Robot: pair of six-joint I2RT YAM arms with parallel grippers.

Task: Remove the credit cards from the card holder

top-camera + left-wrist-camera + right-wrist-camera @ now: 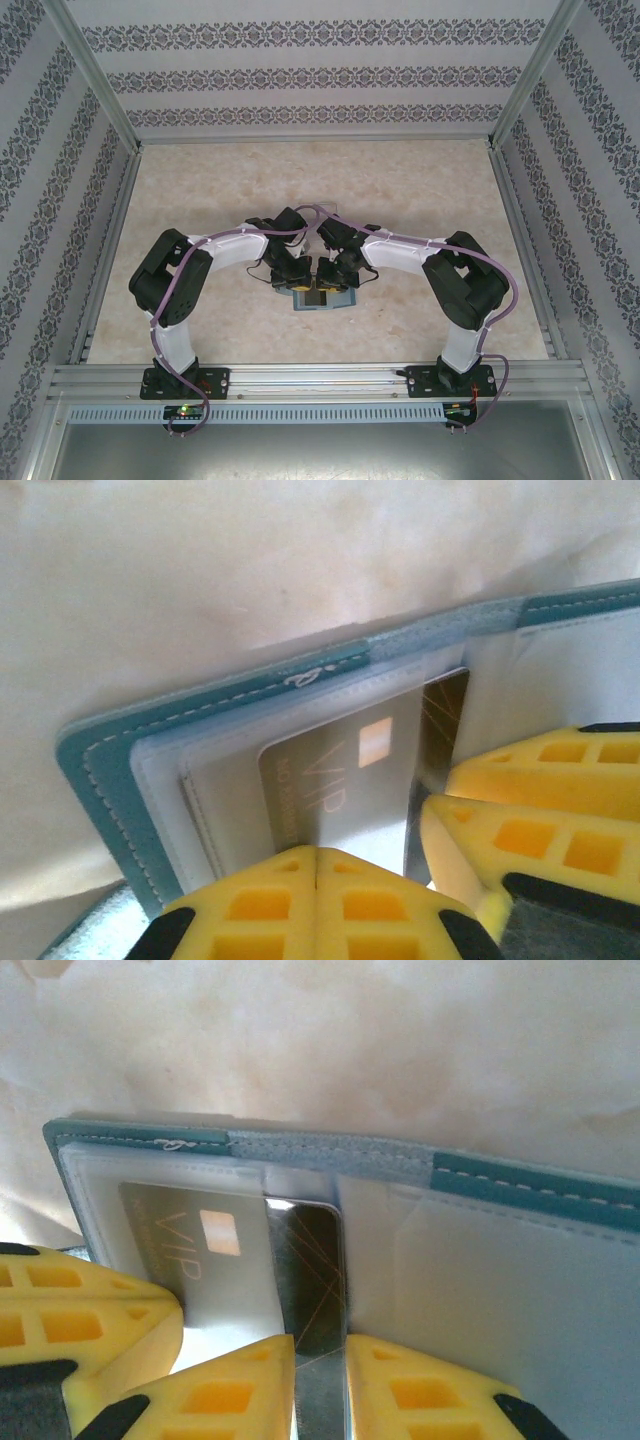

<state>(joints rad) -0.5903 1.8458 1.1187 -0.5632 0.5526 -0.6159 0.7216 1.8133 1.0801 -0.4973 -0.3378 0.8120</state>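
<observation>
One dark card (310,1260) between right claw's open fingers, card holder (500,1280) beneath

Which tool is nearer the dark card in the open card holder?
Right. The right tool straddles the dark card; the left tool sits beside it, over the grey VIP card.

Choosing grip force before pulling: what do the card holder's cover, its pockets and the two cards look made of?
Card holder cover: teal leather or faux leather, matte, white stitching. Pockets: clear plastic, card shows through. VIP card: glossy plastic, metallic grey sheen. Dark card: glossy, probably plastic, gold lines.
</observation>
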